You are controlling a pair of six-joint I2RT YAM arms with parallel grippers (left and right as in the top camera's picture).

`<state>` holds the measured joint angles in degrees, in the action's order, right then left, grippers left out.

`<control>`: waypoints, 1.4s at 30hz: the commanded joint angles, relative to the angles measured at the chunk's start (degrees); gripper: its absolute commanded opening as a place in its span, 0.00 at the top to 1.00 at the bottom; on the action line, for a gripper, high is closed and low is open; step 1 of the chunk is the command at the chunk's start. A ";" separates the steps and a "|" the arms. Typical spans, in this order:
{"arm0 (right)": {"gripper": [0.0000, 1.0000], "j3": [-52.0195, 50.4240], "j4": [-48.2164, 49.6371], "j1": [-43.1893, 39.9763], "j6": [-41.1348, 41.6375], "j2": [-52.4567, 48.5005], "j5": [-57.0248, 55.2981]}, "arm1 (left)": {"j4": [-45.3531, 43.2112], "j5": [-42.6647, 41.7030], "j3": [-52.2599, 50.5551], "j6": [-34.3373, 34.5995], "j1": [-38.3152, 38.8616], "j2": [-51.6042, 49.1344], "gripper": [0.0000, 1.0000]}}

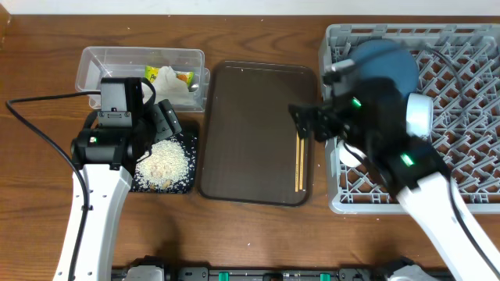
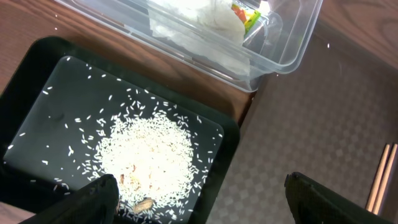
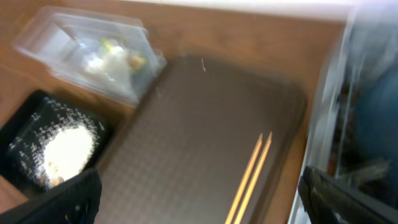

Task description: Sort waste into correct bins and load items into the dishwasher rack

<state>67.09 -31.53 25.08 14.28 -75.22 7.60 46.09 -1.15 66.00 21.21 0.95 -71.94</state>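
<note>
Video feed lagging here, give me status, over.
Left claw open, empty, above rice in black tray. Right claw open, empty, above brown tray. Chopsticks on it, not yet racked, path clear.

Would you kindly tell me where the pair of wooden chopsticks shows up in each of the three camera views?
Overhead: the chopsticks lie along the right side of the brown tray.
Left wrist: only one end shows, at the lower right edge.
Right wrist: lower centre, slanted.
Shared landmark: the brown tray beneath them.

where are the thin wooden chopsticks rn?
Overhead view: the pair of thin wooden chopsticks lies on the right side of the brown serving tray, beside the light-grey plastic dishwasher rack.
</note>
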 commanded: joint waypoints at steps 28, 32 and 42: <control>0.34 32.59 -29.44 7.15 15.87 -43.06 -17.44 | 0.00 0.28 0.61 0.33 -0.24 -0.28 0.12; 0.35 29.31 -28.81 7.34 20.00 -43.06 -21.53 | 0.00 0.28 0.61 0.33 -0.24 -0.28 0.12; 0.43 21.40 -22.58 7.45 19.93 -43.06 -16.70 | -0.02 0.28 0.61 0.33 -0.24 -0.28 0.12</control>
<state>89.86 -54.65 32.12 32.86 -118.61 -9.80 46.06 -1.13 66.00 21.21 0.95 -71.94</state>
